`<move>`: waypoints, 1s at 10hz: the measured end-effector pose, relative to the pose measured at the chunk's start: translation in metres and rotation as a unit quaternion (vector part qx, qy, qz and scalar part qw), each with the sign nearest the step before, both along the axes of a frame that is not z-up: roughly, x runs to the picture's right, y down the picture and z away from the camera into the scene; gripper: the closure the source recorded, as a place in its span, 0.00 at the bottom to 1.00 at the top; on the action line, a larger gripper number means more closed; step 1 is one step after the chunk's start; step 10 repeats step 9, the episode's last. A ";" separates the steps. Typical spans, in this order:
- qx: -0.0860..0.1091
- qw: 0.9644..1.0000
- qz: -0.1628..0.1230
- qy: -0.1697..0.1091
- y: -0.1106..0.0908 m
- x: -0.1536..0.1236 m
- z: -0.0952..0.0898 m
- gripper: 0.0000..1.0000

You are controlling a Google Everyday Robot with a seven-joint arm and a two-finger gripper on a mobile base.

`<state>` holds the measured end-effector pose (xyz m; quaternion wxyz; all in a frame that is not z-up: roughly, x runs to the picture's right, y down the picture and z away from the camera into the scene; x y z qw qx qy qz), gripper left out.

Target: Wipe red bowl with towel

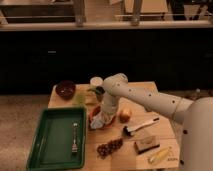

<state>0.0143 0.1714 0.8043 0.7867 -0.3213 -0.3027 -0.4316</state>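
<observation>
The red bowl [111, 120] sits in the middle of the wooden table [145, 92]; only parts of its rim show around the arm's end. My gripper [101, 118] comes down from the right onto the bowl's left side. It is shut on a pale bunched towel [98, 122] that lies pressed against the bowl. The white arm [145, 100] covers the far side of the bowl.
A green tray [50, 145] with a fork [75, 138] lies at the left. A dark bowl [65, 89], a white cup [96, 80], an apple [125, 115], a brush [141, 127], a grape cluster [109, 147], a sponge [146, 145] and a banana [160, 155] surround the red bowl.
</observation>
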 end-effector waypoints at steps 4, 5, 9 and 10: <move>0.000 0.999 0.020 0.039 -0.011 0.032 0.010 0.99; 0.002 0.998 0.029 0.048 -0.019 0.039 0.016 0.99; 0.009 0.998 0.049 0.042 -0.047 0.038 0.047 0.99; 0.009 0.998 0.049 0.042 -0.047 0.038 0.047 0.99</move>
